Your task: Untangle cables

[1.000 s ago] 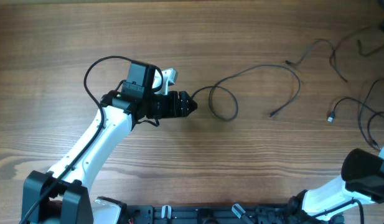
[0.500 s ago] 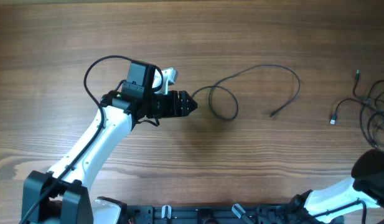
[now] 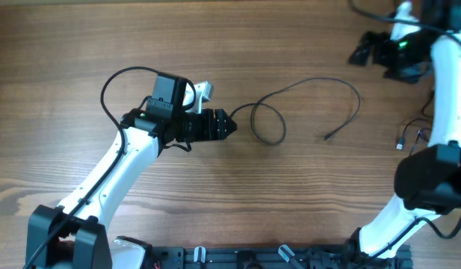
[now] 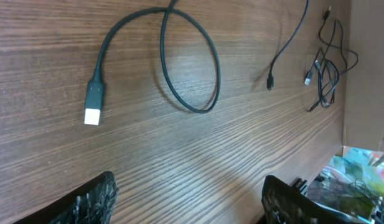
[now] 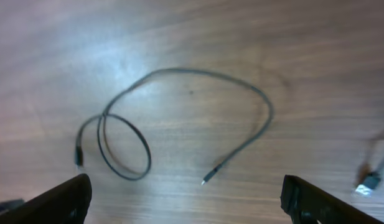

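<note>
Both grippers released; no legible markings.
Left gripper (image 4: 187,199) open beside looped cable (image 3: 305,104); right gripper (image 5: 185,199) open above table (image 3: 215,45); tangled cables (image 4: 325,68) apart.

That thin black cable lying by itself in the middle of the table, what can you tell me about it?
The single cable is a thin, dark, rubbery-looking cord lying flat on the wooden table. One end bears a dark plug with a pale metal tip, close to the left gripper but not held. From there it crosses itself once in a small loop, then sweeps in a wide arc to a small plug. Nothing but the table touches it.
</note>
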Robot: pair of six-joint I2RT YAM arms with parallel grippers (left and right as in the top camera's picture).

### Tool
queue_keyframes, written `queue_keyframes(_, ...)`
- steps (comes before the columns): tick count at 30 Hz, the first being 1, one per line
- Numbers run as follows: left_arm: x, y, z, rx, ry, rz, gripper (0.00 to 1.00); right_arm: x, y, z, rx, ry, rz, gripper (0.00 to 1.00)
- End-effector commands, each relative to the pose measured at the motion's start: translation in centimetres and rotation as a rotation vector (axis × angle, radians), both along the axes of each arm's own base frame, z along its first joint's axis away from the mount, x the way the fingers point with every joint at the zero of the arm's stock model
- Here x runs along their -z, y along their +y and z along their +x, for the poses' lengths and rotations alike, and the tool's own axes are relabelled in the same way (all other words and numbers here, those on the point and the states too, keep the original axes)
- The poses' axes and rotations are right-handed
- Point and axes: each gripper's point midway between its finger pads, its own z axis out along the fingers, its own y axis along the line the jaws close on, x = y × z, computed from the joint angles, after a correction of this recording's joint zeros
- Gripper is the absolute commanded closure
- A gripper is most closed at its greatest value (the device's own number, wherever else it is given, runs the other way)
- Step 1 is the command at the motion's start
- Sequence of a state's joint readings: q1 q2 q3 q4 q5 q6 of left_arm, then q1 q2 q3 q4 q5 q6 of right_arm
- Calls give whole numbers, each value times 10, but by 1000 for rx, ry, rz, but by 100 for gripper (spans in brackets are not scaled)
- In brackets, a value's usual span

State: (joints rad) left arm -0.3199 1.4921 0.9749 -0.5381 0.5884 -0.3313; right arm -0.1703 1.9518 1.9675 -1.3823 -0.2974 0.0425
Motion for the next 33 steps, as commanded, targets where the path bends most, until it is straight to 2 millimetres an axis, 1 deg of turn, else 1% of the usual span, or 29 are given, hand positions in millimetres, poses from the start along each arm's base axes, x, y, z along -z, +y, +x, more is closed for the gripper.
queue_keyframes(1, -1, -1, 0, 8, -13, 3, 23, 47, 36, -7, -49, 89, 6, 0)
queue_keyframes(2, -1, -1, 0, 8, -14, 3, 23, 64, 51, -7, -23, 105, 14, 0)
queue_keyframes(3, -1, -1, 1, 6, -14, 6, 23, 82, 59, -8, 56, 133, 3, 0)
queue_keyframes(5, -1, 0, 0, 6, -13, 6, 23, 113, 65, -9, 284, 175, -37, 0)
queue_keyframes(6, -1, 0, 0, 7, -10, 7, 23, 124, 71, -9, 364, 180, -25, 0)
queue_keyframes(7, 0, 0, -1, 7, -7, 7, 23, 137, 85, 0, 448, 150, 23, 0)
queue_keyframes(9, 0, 0, -1, 6, -6, 7, 23, 154, 109, 18, 626, 82, 126, 0)
queue_keyframes(10, 0, 0, -2, 6, -2, 8, 23, 157, 116, 25, 654, 49, 160, 0)
queue_keyframes(12, 2, 1, -5, 7, 15, 14, 24, 161, 118, 37, 700, -28, 159, 0)
queue_keyframes(14, 4, 2, -8, 7, 29, 20, 24, 162, 122, 46, 711, -98, 163, 6)
queue_keyframes(15, 4, 2, -8, 7, 30, 20, 24, 163, 122, 49, 712, -114, 156, 12)
queue_keyframes(17, 4, 2, -8, 6, 30, 20, 24, 170, 122, 49, 715, -115, 141, 26)
queue_keyframes(18, 4, 2, -8, 7, 31, 20, 25, 177, 119, 48, 722, -106, 119, 40)
queue_keyframes(20, 4, 3, -9, 7, 35, 21, 25, 183, 117, 47, 727, -99, 108, 59)
queue_keyframes(21, 4, 3, -9, 7, 36, 22, 25, 184, 118, 47, 726, -99, 107, 66)
queue_keyframes(22, 4, 3, -9, 6, 36, 22, 25, 184, 117, 47, 726, -101, 104, 70)
queue_keyframes(24, 4, 3, -9, 7, 36, 22, 24, 185, 114, 46, 730, -104, 89, 74)
queue_keyframes(26, 4, 3, -9, 7, 36, 22, 24, 186, 113, 44, 730, -95, 81, 81)
queue_keyframes(28, 4, 3, -9, 7, 36, 22, 24, 188, 113, 41, 729, -83, 74, 91)
queue_keyframes(29, 4, 3, -9, 7, 36, 22, 24, 188, 113, 40, 718, -81, 67, 93)
queue_keyframes(30, 4, 3, -9, 7, 36, 22, 25, 189, 113, 38, 672, -83, 47, 95)
queue_keyframes(31, 4, 3, -9, 7, 36, 22, 25, 190, 113, 35, 621, -79, 27, 95)
queue_keyframes(33, 4, 3, -9, 7, 35, 22, 25, 188, 119, 32, 432, -91, -3, 96)
